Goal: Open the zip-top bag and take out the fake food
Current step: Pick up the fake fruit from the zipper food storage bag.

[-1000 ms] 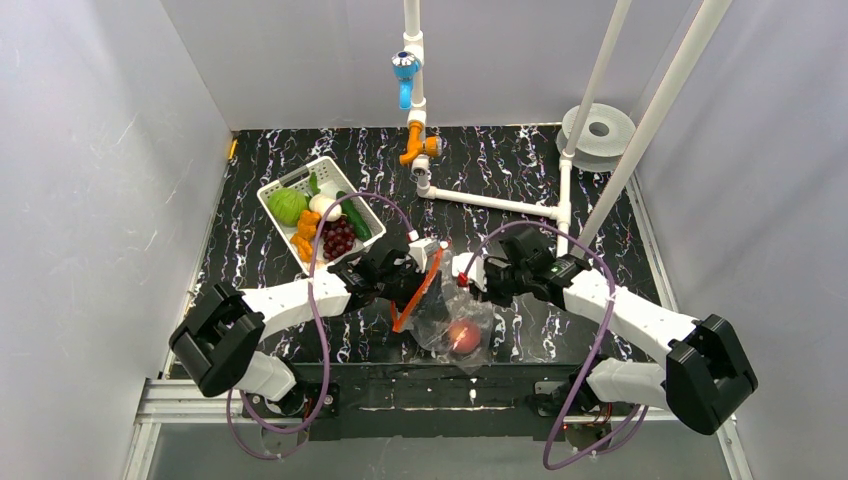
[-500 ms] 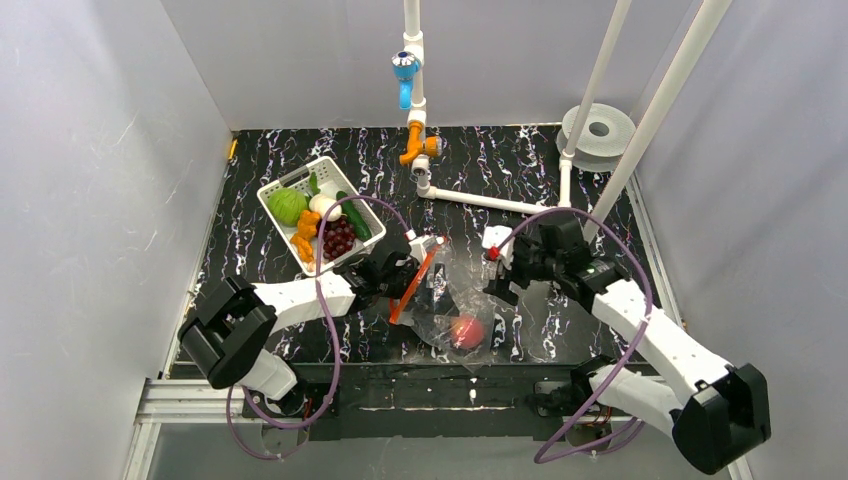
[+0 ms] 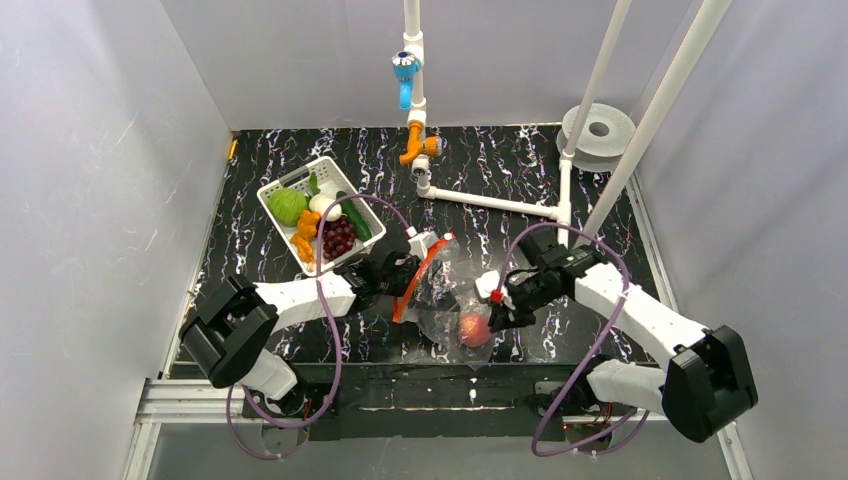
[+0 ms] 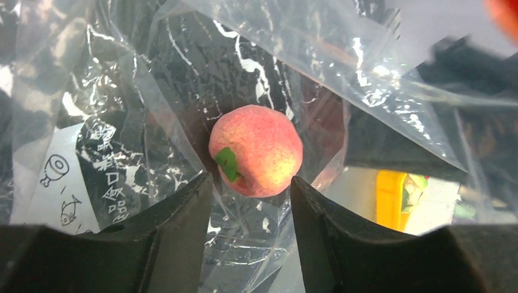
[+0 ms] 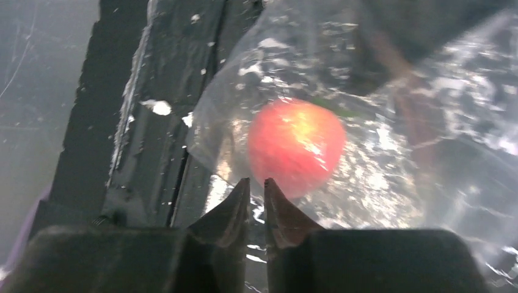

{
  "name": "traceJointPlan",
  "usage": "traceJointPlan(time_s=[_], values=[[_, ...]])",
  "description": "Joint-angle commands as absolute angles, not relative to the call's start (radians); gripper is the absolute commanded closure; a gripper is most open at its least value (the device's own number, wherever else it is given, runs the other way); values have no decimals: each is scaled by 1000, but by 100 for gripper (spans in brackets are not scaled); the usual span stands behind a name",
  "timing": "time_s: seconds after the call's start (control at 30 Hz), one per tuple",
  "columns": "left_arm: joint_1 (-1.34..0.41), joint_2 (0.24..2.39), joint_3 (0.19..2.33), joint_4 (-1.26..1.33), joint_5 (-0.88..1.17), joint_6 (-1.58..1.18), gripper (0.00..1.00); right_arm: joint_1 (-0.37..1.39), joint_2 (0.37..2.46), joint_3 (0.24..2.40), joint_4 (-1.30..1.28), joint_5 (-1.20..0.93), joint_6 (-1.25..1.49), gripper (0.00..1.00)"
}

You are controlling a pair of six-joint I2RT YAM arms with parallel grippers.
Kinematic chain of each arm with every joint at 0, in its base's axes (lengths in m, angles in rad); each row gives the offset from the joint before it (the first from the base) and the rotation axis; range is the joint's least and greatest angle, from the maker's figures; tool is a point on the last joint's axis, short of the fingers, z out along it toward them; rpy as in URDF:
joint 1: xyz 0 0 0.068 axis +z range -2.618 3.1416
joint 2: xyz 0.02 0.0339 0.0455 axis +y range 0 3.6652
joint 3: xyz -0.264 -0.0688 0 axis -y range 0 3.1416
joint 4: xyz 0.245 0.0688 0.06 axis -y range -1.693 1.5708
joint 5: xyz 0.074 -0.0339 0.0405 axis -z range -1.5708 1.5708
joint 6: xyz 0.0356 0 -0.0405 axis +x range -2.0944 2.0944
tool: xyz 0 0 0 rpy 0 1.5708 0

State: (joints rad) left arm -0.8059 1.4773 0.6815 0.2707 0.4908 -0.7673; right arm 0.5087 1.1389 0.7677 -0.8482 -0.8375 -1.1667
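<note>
A: Where's everything?

B: We see the zip-top bag [image 3: 450,300] crumpled mid-table near the front edge, with its zip strip [image 3: 425,280] on the left side. One peach [image 3: 473,327] is inside. The other fake food [image 3: 338,238] sits in the basket [image 3: 268,190].

A: Handling?

B: We judge the film limp, slippery and crinkly. The strip looks stiffer, so grab there. The peach is probably light, hard and rolls.

A: Pincers?

B: The left gripper [image 4: 250,179] is half-wide, with film between its fingers. The right gripper [image 5: 253,181] is nearly closed at the bag, and we can't tell if film is pinched.
</note>
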Motion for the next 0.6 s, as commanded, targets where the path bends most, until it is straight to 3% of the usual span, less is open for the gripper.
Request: traceJointPlan(time_s=[0.0, 0.17, 0.57], values=[[-802, 1429, 675, 332, 534, -767, 53, 620, 1179, 746, -863, -777, -1206, 83], [-803, 1474, 682, 356, 595, -778, 53, 693, 1264, 743, -772, -645, -1119, 98], [-849, 1642, 716, 405, 651, -802, 44, 721, 1262, 683, -525, -499, -994, 95]])
